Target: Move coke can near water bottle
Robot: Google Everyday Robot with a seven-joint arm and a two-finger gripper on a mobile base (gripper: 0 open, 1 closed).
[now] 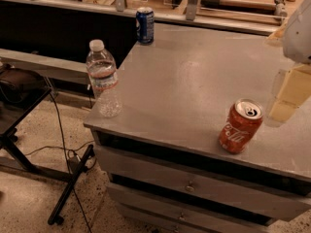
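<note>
Arm (299,28) reaching in from the right, yellow fingers (287,103) hanging over the desk (184,91), spread wide open, coke can (240,126) standing just left, water bottle (103,79) standing well left.

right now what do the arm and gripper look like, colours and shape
The gripper, at the right edge just right of the coke can, is made of pale yellow, boxy blocks with flat faces. Above it the arm has a smooth, rounded white shell. No cables or markings show; the rest is out of frame.

grey drawer cabinet (194,81), speckled floor (34,200)
</note>
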